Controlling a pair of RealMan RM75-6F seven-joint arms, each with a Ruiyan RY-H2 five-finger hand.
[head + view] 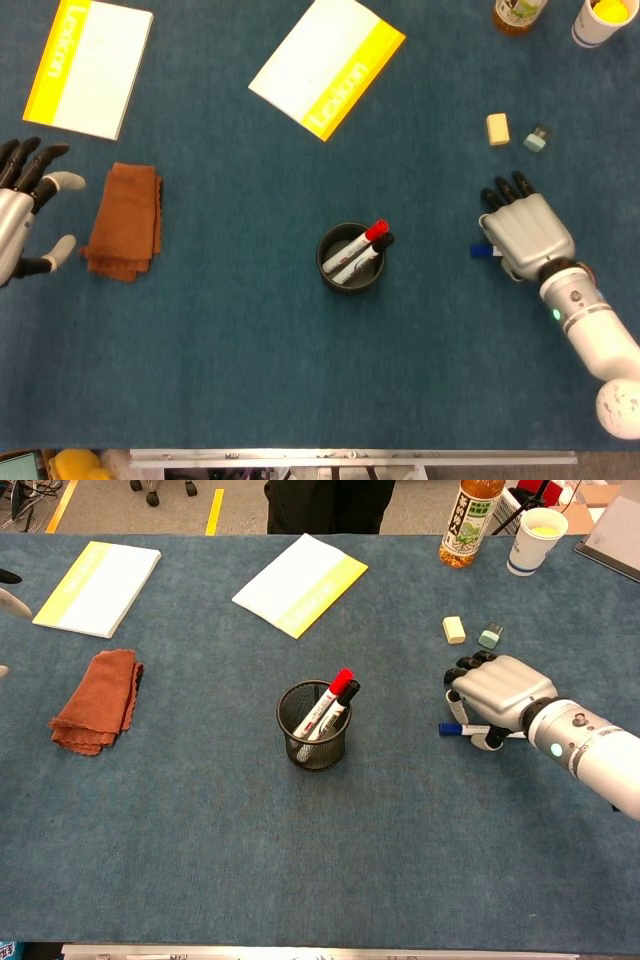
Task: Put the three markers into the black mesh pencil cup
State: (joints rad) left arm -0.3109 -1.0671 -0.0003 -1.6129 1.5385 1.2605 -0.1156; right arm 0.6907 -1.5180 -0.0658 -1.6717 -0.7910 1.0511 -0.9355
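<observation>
The black mesh pencil cup point(350, 257) point(313, 726) stands mid-table with two markers in it, one with a red cap point(376, 231) point(342, 678) and one with a black cap point(385, 240). My right hand point(525, 232) point(498, 692) lies palm down over a blue marker point(481, 250) point(453, 729) to the right of the cup. Its thumb hooks against the marker's near side and the blue cap end sticks out to the left. At the far left edge my left hand point(25, 210) hovers with fingers spread, holding nothing.
A brown cloth point(126, 221) point(97, 700) lies next to the left hand. Two yellow-and-white notepads point(88, 66) point(327, 64) sit at the back. A cream eraser point(498, 129), a small green object point(536, 138), a bottle point(471, 522) and a paper cup point(535, 526) are behind the right hand.
</observation>
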